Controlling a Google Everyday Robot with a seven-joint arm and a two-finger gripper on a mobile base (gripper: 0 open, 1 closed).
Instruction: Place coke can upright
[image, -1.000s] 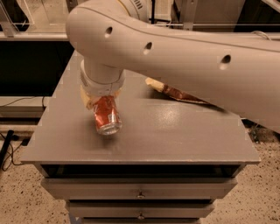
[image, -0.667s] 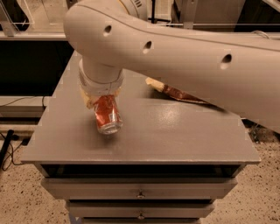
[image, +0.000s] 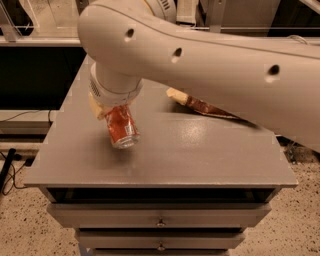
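at the far left, beyond the worktop's left edge, dark cables (image: 9, 167) trail over a speckled floor. the worktop (image: 200, 160) is a flat grey slab with a dull sheen and squared corners, set on a cabinet of drawers (image: 125, 215) with small round knobs.

near the left edge, about midway from back to front, the gripper (image: 116, 117) hangs from a thick, smooth cream wrist and is clamped around the coke can (image: 121, 129). the can is a thin-walled red cylinder, glossy, with a bright silver end turned down towards the front edge. it leans well off vertical, and a soft shadow lies under it; whether its lower rim touches the surface cannot be told.

so the grasp looks done, while tipping the can straight, setting it on its base and letting go appear to be left.

further right, towards the back edge, a crinkled brown packet (image: 202, 106) with a pale end lies flat, partly hidden by the arm (image: 210, 65), a broad rounded matte shell with small dark holes running out past the right edge.
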